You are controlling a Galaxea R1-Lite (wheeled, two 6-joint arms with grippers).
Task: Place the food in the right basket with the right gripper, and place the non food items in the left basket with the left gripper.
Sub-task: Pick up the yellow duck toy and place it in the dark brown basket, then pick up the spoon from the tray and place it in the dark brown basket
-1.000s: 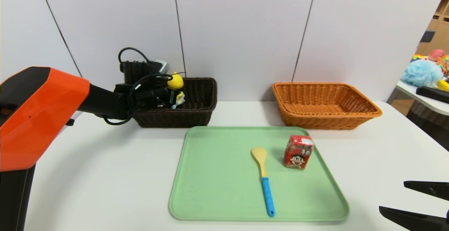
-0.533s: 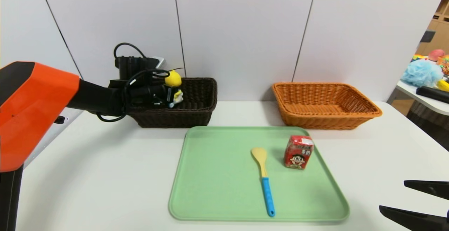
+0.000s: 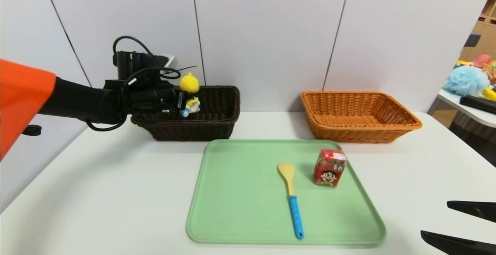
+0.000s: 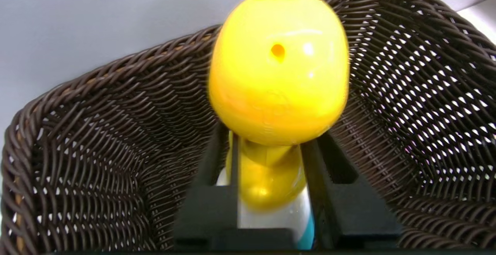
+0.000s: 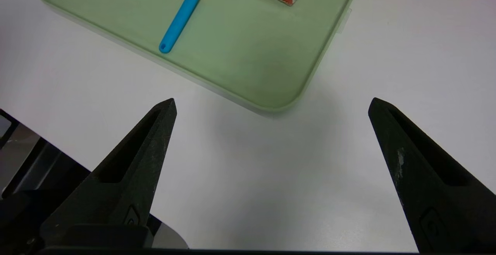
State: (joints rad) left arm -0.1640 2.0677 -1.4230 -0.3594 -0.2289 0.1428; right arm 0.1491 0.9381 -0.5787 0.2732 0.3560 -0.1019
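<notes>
Behind the green tray (image 3: 240,193), off to its left, the yellow-headed toy (image 4: 277,65) was held upright over the dark basket (image 3: 193,130) by the left gripper (image 4: 268,158), jaws partly apart and pinched around its neck. The orange basket (image 3: 360,135) was set behind the tray's right side. On the tray, the spatula (image 3: 295,214) and red milk carton (image 3: 329,169) were left. The right gripper (image 5: 273,105) was parked wide open, nothing held, near the tray's front right corner.

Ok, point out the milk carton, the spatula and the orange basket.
Red carton (image 3: 329,169): head view, its front face.
Spatula (image 3: 295,216): head view, blue handle.
Orange basket (image 3: 356,135): head view, front wall.
</notes>
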